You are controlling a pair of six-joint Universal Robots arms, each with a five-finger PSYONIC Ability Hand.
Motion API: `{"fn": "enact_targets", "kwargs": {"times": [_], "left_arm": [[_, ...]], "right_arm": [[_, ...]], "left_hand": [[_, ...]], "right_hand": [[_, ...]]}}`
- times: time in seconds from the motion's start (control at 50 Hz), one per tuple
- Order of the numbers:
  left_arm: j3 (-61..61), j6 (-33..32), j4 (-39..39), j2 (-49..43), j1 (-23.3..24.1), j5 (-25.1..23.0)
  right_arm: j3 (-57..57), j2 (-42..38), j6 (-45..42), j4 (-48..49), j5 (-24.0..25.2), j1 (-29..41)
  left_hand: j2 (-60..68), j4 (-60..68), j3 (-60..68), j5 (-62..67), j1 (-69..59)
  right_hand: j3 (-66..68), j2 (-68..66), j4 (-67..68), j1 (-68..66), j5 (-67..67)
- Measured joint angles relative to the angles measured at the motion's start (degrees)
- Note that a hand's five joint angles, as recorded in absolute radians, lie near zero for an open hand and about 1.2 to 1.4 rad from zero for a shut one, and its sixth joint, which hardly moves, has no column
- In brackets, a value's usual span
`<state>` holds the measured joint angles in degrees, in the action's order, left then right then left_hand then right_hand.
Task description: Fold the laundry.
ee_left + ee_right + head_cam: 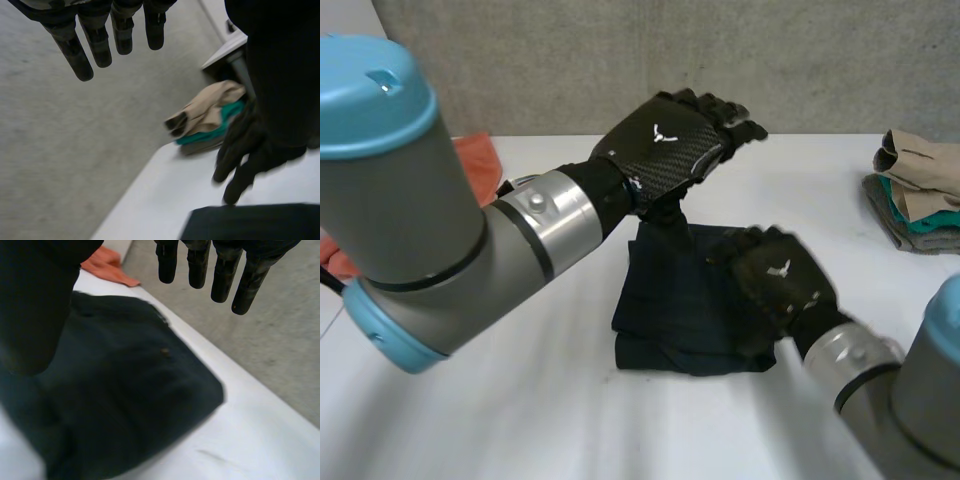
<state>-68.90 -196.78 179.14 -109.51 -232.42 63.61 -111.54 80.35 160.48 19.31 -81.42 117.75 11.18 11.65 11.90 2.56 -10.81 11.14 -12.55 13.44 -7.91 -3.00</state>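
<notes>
A dark navy garment (675, 315) lies folded into a rough square in the middle of the white table (520, 420). My left hand (670, 140) is raised above the garment's far edge, fingers (100, 42) straight and holding nothing. My right hand (780, 285) is over the garment's right part, its fingers (217, 272) straight and empty, with the dark cloth (125, 385) spread under its palm. In the left wrist view, the right hand (242, 160) shows above the garment (250, 222).
A stack of folded beige, teal and grey clothes (920, 190) (207, 120) sits at the table's far right edge. An orange cloth (480, 160) (107, 267) lies at the far left. A grey wall (270, 340) lies beyond the far table edge.
</notes>
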Motion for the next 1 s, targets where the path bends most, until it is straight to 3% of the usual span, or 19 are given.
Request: {"fn": "enact_targets", "kwargs": {"times": [0.14,0.38,0.54,0.6,0.62,0.66,0.68,0.7,0.8,1.0], "left_arm": [[0.1,3.9,-3.6,0.4,-2.1,-6.2],[-0.2,3.8,-3.8,0.3,-1.7,-5.8],[-0.5,3.8,-3.7,0.5,-1.7,-5.8],[-0.6,3.8,-3.7,0.5,-1.8,-5.8],[-0.7,3.8,-3.7,0.5,-1.8,-5.8],[-0.8,3.8,-3.7,0.5,-1.8,-5.8],[-0.9,3.8,-3.7,0.5,-1.9,-5.8],[-0.9,3.8,-3.7,0.5,-1.9,-5.8],[-1.3,3.8,-3.6,0.6,-2.1,-5.7],[-1.5,3.8,-3.5,1.3,-3.2,-5.3]], "right_arm": [[-2.5,-9.2,0.5,9.8,-0.3,4.6],[2.0,-19.3,-3.3,22.6,-5.7,6.6],[7.9,-24.5,-5.8,24.1,-8.1,6.3],[9.5,-25.8,-5.9,23.9,-8.2,6.2],[10.9,-26.8,-6.0,23.7,-8.1,6.1],[12.2,-27.4,-6.0,23.5,-8.0,6.1],[13.1,-27.7,-5.9,23.3,-7.9,6.0],[13.7,-27.9,-5.9,23.2,-7.8,6.0],[18.3,-29.1,-5.5,20.4,-7.3,5.4],[29.4,-32.0,-1.5,9.0,-3.8,0.0]], "left_hand": [[0.0,0.0,0.0,0.0,0.0],[0.0,0.0,0.0,0.0,0.0],[0.0,0.0,0.0,0.0,0.0],[0.0,0.0,0.0,0.0,0.0],[0.0,0.0,0.0,0.0,0.0],[0.0,0.0,0.0,0.0,0.0],[0.0,0.0,0.0,0.0,0.0],[0.0,0.0,0.0,0.0,0.0],[0.0,0.0,0.0,0.0,0.0],[0.0,0.0,0.0,0.0,0.0]], "right_hand": [[0.0,0.0,0.0,0.0,0.0],[0.0,0.0,0.0,0.0,0.0],[1.4,-0.7,0.2,-2.6,-0.6],[6.4,-5.0,3.7,-6.9,-3.9],[17.1,-16.0,14.7,-16.7,-8.3],[19.2,-17.8,16.9,-17.9,-8.7],[30.2,-29.0,27.9,-26.5,-15.1],[33.2,-32.1,30.8,-28.6,-16.7],[52.7,-51.4,50.5,-44.6,-16.7],[56.7,-54.8,54.6,-48.8,-16.7]]}}
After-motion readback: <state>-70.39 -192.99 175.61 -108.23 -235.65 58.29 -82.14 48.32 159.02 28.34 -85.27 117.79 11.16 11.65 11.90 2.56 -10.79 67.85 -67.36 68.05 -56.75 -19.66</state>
